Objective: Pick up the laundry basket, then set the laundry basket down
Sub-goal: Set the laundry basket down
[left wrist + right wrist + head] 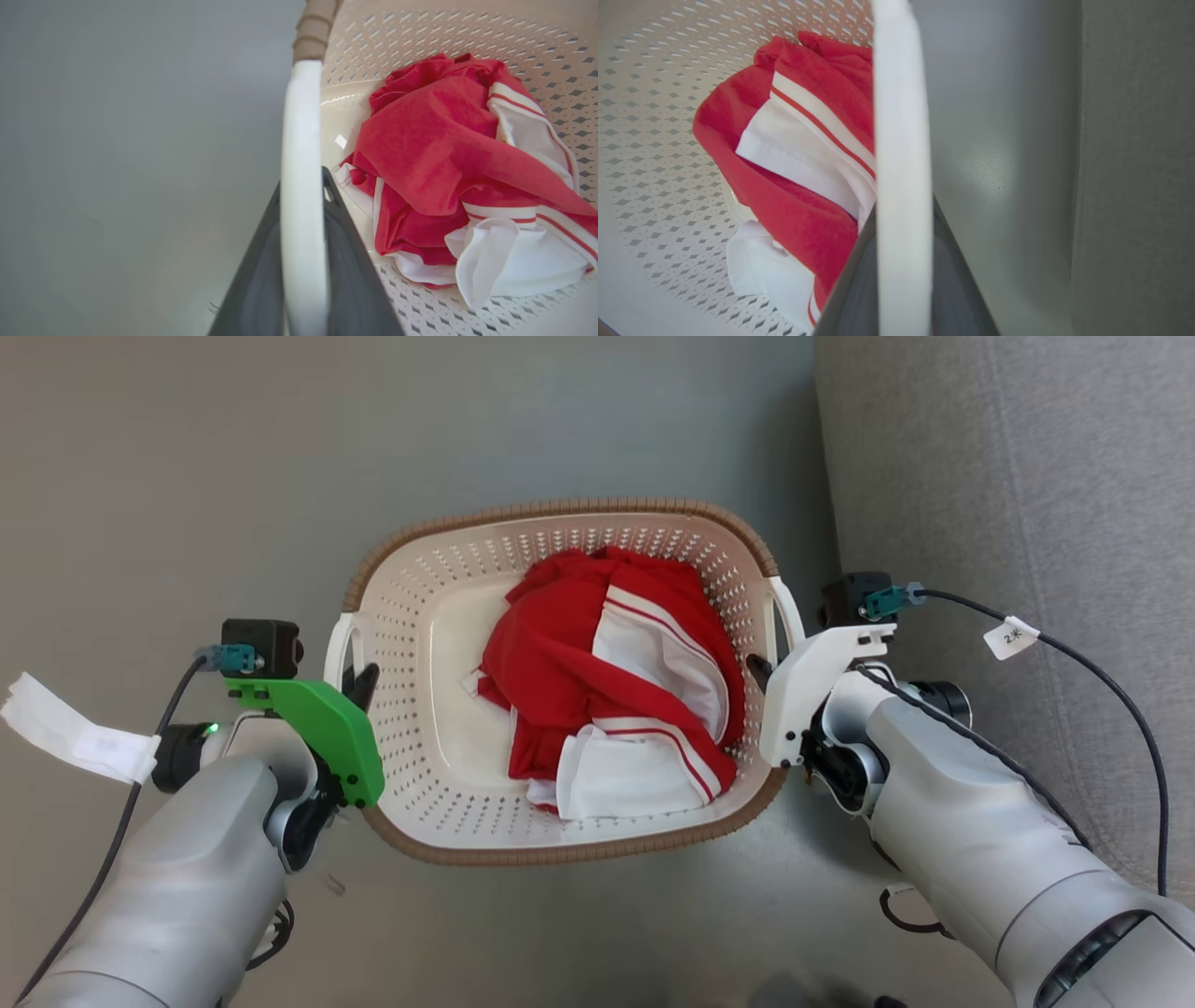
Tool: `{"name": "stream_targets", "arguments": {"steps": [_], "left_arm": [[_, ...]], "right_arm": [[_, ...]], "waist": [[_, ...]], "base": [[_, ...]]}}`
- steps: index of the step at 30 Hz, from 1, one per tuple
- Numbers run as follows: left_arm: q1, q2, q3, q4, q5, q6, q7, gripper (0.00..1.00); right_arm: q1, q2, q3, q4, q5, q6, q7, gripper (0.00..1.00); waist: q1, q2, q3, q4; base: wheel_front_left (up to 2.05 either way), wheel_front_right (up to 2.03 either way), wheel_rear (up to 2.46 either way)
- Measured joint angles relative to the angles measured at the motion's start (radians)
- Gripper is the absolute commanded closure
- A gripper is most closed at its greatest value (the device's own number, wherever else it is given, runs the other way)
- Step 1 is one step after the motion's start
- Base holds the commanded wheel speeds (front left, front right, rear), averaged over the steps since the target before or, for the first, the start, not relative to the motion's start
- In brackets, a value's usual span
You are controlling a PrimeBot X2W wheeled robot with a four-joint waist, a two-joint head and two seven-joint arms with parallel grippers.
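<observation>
Over grey floor (187,476), head view: cream-white perforated plastic laundry basket (411,616), brown rim, between arms; lift-off unclear. L wrist: left gripper (302,179) clamps white side handle (301,116). R wrist: right gripper (903,205) clamps opposite handle (901,116). Lower both evenly.

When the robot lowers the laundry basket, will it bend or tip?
Probably stays level: left gripper and right gripper each clamp a side handle. The laundry basket looks stiff, and likely light, holding just a red-and-white garment.
</observation>
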Motion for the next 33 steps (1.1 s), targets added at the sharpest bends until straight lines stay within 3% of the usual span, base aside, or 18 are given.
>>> {"name": "stream_targets", "arguments": {"steps": [14, 33], "left_arm": [[-0.081, 0.016, 0.002, 0.012, 0.014, -0.004, -0.100, 1.00], [-0.146, 0.009, 0.016, 0.033, 0.015, -0.005, -0.135, 1.00]], "right_arm": [[-0.063, 0.001, 0.001, -0.020, 0.000, -0.001, -0.099, 1.00], [-0.111, 0.002, 0.009, -0.009, 0.010, -0.015, -0.152, 1.00]], "waist": [[0.0001, 0.0000, 0.180, 0.009], [0.0000, 0.0000, 0.340, 0.022]], "base": [[0.00, 0.00, 0.00], [0.00, 0.00, 0.00]]}}
